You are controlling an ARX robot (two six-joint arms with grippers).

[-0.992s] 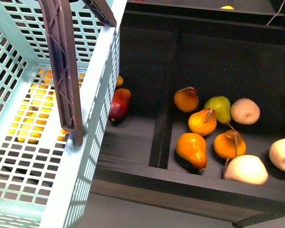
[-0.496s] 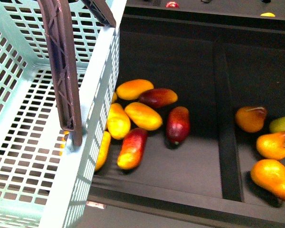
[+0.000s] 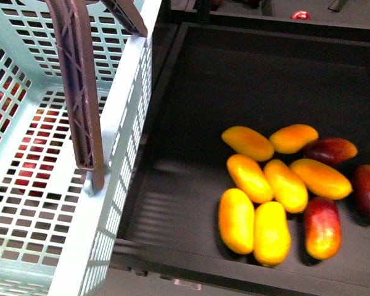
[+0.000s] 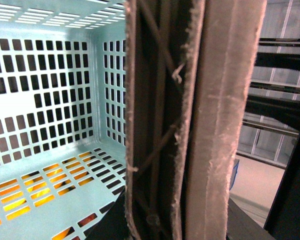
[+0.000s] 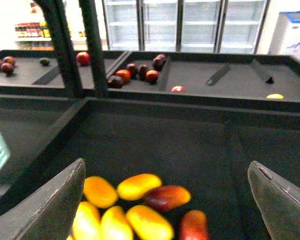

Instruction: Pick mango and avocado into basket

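The teal basket [image 3: 120,154] fills the left of the front view, empty, its brown handle [image 3: 80,92] raised. My left gripper [image 4: 176,220] is shut on that handle [image 4: 190,125], which blocks most of the left wrist view. Several yellow-orange mangoes [image 3: 250,177] lie clustered in a black bin to the right of the basket. My right gripper [image 5: 167,200] hangs open above them [image 5: 138,186], holding nothing. A small dark green fruit [image 5: 44,61], seemingly the avocado, lies far off on a back shelf.
Dark red mangoes [image 3: 322,227] lie mixed in with the yellow ones. The bin has black walls [image 3: 246,68] and a raised front lip [image 3: 234,271]. Red fruit shows through the basket floor [image 3: 31,154]. Back shelves hold red and dark fruits [image 5: 140,72]; glass-door fridges [image 5: 190,22] stand behind.
The front view has swept sideways: the pear bin has gone out on the right and the mango cluster has slid from beside the basket to the lower right. The basket keeps its place in view.
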